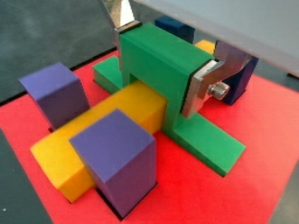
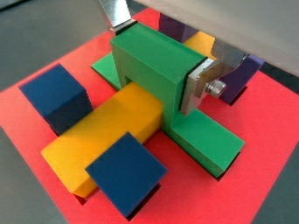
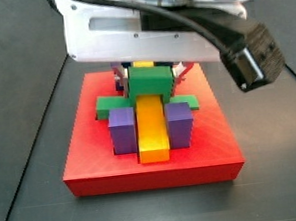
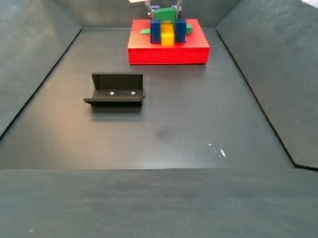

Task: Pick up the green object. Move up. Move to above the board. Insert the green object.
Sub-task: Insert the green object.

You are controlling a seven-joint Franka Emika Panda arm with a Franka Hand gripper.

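Observation:
The green object (image 1: 163, 83) (image 2: 158, 70) straddles the long yellow bar (image 1: 105, 131) (image 2: 111, 131) on the red board (image 1: 198, 197) (image 3: 117, 166). Its two low side slabs sit down against the board's red surface. My gripper (image 1: 163, 54) (image 2: 158, 52) is shut on the raised centre cube, with a silver finger (image 1: 201, 87) (image 2: 194, 89) pressed flat on each side face. In a side view the gripper (image 3: 147, 77) hangs over the board's far half, with the green object (image 3: 148, 82) below it. From the far camera the green object (image 4: 163, 15) shows small at the back of the floor.
Two purple blocks (image 1: 52, 92) (image 1: 117, 162) flank the yellow bar on one end, two blue blocks (image 2: 59, 96) (image 2: 126, 171) on its other end. The dark L-shaped fixture (image 4: 114, 90) stands on the floor well away from the board (image 4: 168, 54). Dark walls enclose the floor.

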